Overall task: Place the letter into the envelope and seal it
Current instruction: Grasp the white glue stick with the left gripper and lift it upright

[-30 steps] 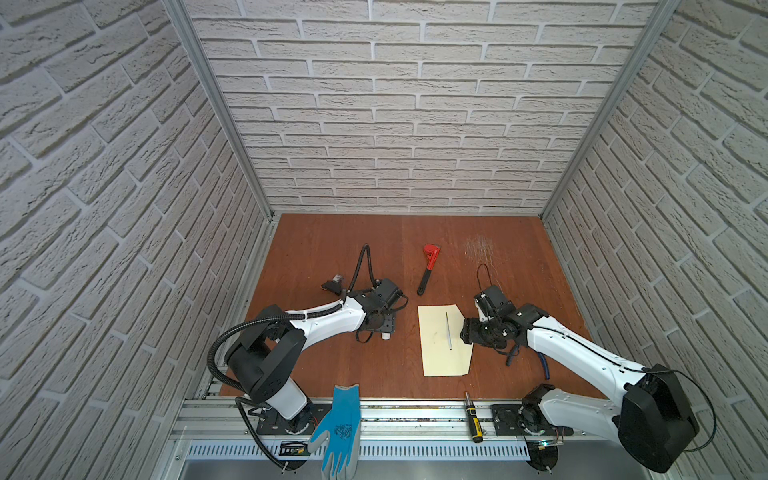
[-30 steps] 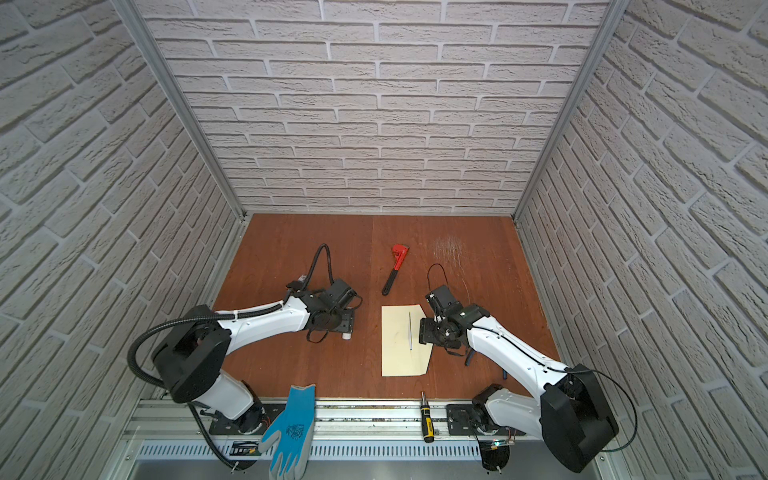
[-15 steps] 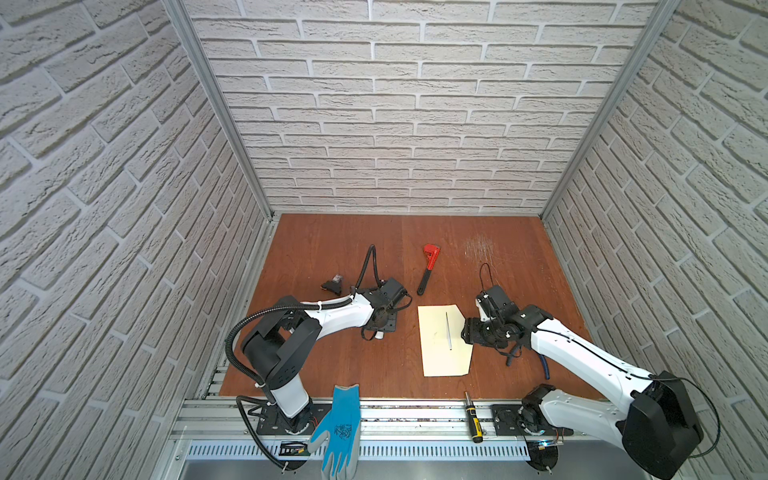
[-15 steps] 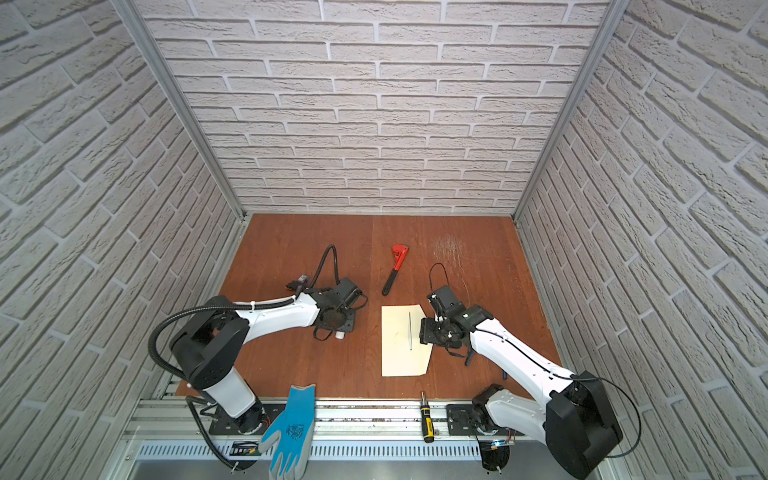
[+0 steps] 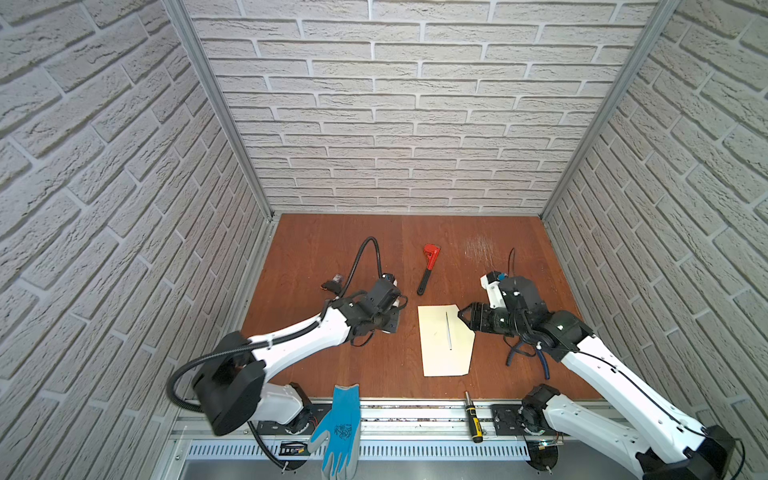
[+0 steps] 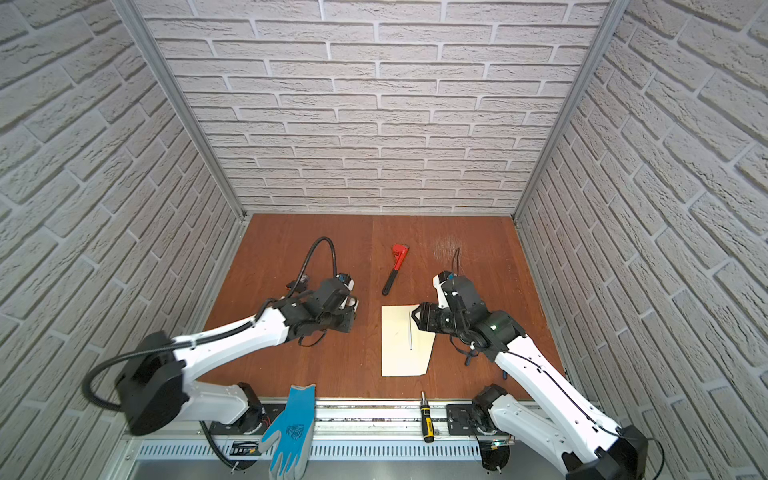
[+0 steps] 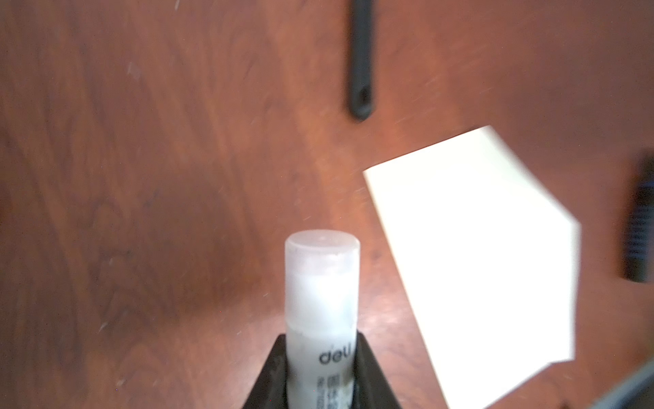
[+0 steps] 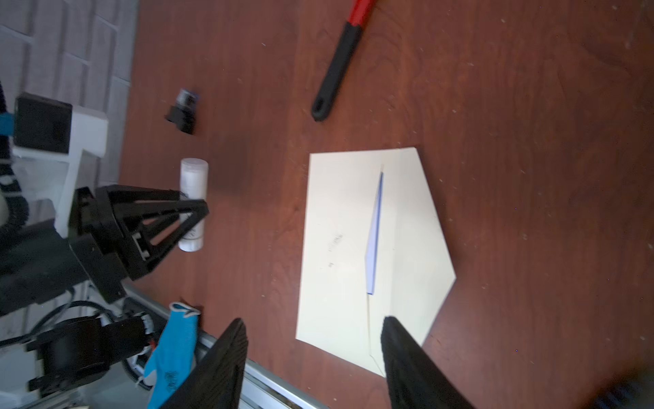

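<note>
Left tool (image 7: 321, 345) is clamping the glue stick (image 7: 322, 283) — readying, I'd guess, to glue the flap. Right tool (image 8: 314, 320) is hovering with jaws apart over the envelope (image 8: 339, 219), which is lying flat on the worktop (image 8: 531, 141), the letter (image 8: 374, 240) peeking from its mouth.

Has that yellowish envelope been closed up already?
No, the envelope has its pointed flap lying open on the table, and a blue-edged strip of the letter shows at its mouth.
</note>
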`<state>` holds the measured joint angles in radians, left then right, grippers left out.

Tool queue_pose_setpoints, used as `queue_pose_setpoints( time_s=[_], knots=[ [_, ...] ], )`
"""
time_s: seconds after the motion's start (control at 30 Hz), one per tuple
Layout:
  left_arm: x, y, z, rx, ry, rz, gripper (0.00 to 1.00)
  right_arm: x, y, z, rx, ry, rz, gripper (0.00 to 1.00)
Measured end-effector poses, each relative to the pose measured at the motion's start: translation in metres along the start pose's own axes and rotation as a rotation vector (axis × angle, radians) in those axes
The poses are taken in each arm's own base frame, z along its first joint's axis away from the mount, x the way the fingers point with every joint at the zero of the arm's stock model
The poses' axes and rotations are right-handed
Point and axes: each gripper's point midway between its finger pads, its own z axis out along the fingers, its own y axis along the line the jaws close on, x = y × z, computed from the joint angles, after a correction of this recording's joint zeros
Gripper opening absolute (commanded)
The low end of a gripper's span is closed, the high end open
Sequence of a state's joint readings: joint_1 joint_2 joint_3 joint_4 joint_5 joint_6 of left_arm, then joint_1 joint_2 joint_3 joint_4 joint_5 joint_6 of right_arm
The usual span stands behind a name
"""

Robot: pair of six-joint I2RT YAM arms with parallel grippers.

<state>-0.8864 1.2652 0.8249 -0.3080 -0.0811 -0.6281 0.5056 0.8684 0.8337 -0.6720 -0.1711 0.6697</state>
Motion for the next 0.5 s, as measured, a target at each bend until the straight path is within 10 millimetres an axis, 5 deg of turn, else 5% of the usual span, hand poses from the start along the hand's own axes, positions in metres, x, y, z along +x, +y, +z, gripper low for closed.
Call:
queue_pose_setpoints(
  time_s=[0.17, 0.3, 0.5],
  knots=[
    [-0.013, -0.052, -0.044, 0.231, -0.221, 0.123, 0.17, -0.006, 0.051, -0.013, -0.159, -0.028, -0.042, 0.60],
    [-0.003, -0.071, -0.052, 0.297, -0.271, 0.214, 0.18, -0.002, 0.091, -0.016, -0.240, -0.009, -0.115, 0.62],
    [-0.010, -0.099, -0.067, 0.357, -0.367, 0.290, 0.18, 0.004, 0.116, -0.013, -0.262, 0.007, -0.171, 0.66]
  ],
)
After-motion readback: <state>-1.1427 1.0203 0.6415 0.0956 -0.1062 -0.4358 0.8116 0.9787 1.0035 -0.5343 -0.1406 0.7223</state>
